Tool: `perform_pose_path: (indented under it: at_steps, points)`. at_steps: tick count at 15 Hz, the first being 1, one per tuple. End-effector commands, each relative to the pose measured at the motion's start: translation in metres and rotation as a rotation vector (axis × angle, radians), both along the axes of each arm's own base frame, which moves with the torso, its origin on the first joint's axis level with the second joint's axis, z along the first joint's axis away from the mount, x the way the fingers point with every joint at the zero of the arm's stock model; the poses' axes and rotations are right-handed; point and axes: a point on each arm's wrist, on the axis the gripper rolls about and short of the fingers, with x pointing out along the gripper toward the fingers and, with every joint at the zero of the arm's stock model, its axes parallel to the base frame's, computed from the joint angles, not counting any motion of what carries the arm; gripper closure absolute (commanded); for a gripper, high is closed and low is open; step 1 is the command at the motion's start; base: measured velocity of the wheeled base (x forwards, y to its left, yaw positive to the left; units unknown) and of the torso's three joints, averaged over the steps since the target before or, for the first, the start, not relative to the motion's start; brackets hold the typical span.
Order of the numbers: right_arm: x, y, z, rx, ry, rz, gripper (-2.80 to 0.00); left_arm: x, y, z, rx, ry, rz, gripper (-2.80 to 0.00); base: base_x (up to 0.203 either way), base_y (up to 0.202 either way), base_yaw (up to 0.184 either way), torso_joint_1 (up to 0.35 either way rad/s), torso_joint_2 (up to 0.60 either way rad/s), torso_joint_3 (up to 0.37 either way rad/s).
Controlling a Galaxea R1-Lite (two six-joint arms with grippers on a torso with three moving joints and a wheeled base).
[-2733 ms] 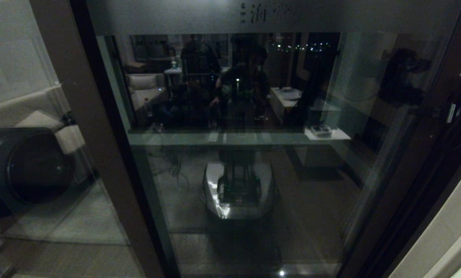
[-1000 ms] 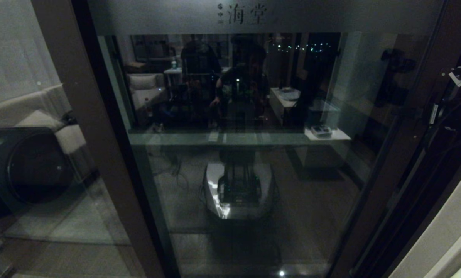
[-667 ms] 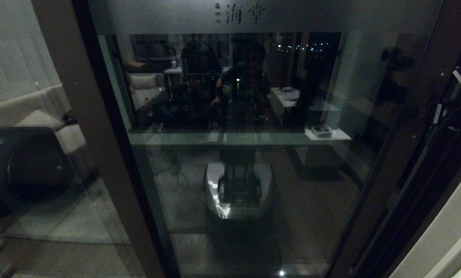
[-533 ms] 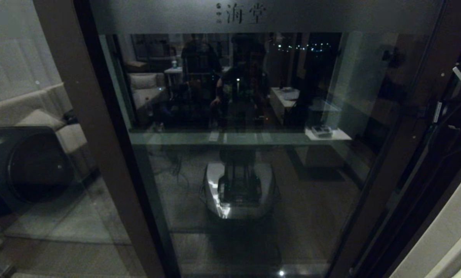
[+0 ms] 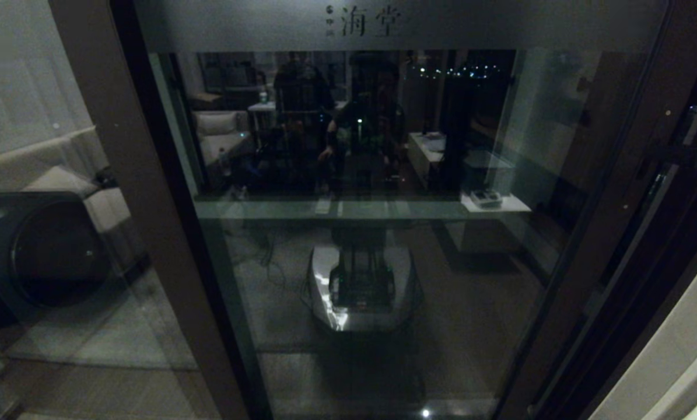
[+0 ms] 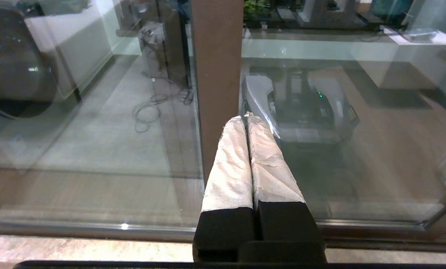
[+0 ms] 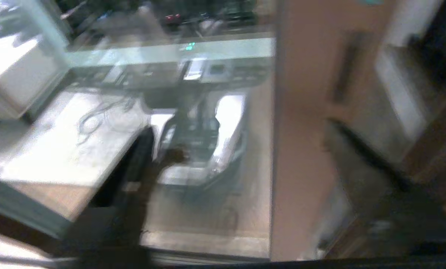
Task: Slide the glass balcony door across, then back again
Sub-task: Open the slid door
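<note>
The glass balcony door (image 5: 383,262) fills the head view, its frosted band (image 5: 500,23) with lettering across the top. Its dark brown right stile (image 5: 610,192) slants down the right side. That stile (image 7: 301,149) also crosses the blurred right wrist view, where a slim dark handle (image 7: 344,71) shows on it. My right gripper shows open in that view. In the left wrist view my left gripper (image 6: 245,117) is shut on nothing, low above the floor track. Its cloth-wrapped fingers (image 6: 230,164) point at a brown upright frame (image 6: 217,74).
Left of that brown upright (image 5: 144,233) is a fixed glass panel showing a sofa (image 5: 45,175) and a dark round-faced box (image 5: 51,251). The glass mirrors my base (image 5: 360,286). A pale wall (image 5: 663,361) closes the right side. The sill track (image 6: 96,228) runs along the floor.
The door slid a little to the left at first, then stopped. My right arm, seen at the right edge by the stile, has dropped out of the head view.
</note>
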Motion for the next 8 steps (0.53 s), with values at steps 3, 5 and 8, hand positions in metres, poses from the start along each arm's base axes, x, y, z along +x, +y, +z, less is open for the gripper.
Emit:
perform_pose_path:
  at_steps: [3, 5, 8]
  points:
    - [-0.036, -0.007, 0.002, -0.008, -0.019, -0.114, 0.00, 0.000, 0.000, 0.000, 0.000, 0.000, 0.000, 0.00, 0.000, 0.000, 0.000, 0.000, 0.00, 0.000]
    - [-0.031, -0.017, 0.004, -0.015, -0.017, -0.171, 0.00, 0.000, 0.000, 0.000, 0.001, 0.000, 0.000, 0.00, 0.000, 0.000, 0.000, 0.000, 0.00, 0.000]
    - [-0.007, -0.034, -0.003, -0.006, 0.016, -0.217, 0.00, 0.000, 0.000, 0.000, 0.000, 0.000, 0.000, 0.00, 0.000, 0.000, 0.000, 0.000, 0.00, 0.000]
